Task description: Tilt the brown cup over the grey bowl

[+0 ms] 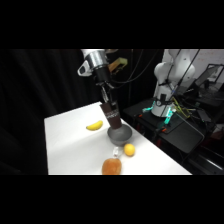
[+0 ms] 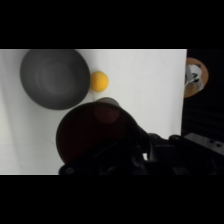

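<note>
Nearest in the side view, an orange-brown rounded thing lies at the table's (image 1: 70, 145) front edge, a small yellow fruit (image 1: 129, 149) just behind it. Beyond sits the grey bowl (image 1: 120, 133). My tool (image 1: 108, 107) is pinching the brown cup (image 1: 112, 118), held just above the bowl's left rim. Farther back lies a banana (image 1: 94, 126).

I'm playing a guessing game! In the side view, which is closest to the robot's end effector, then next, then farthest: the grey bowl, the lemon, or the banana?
1. Grey bowl: right under the end effector holding the brown cup.
2. Banana and lemon: too close to call. The banana is off to the picture's left, the lemon nearer the table's front edge.
</note>
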Tool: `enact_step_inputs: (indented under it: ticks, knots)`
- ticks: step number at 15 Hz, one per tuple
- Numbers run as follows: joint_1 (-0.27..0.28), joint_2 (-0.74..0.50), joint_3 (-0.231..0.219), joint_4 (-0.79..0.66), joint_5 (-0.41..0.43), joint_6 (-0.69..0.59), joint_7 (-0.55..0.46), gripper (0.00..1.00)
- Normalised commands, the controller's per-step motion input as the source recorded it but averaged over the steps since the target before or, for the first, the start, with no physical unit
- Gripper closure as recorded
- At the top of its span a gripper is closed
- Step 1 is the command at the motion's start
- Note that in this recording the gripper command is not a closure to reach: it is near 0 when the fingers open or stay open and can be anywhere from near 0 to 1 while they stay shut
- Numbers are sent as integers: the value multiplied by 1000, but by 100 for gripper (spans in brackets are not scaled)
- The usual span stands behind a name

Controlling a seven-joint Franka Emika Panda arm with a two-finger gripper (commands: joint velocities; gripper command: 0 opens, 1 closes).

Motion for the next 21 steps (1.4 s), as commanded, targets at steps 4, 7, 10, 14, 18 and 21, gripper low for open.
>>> enact_step_inputs:
  ticks: [4, 7, 10, 14, 18, 21]
  knots:
    - [-95, -84, -102, -260, 642, -262, -552, 7]
    - [-69, 106, -39, -83, 551, -299, -504, 7]
    - [-96, 207, -28, 65, 468, -365, -592, 8]
    - [-188, 330, -85, 241, 286, -549, -538, 8]
    - [-208, 449, -82, 402, 190, -566, -365, 8]
    - [-135, 413, -20, 451, 185, -471, -157, 8]
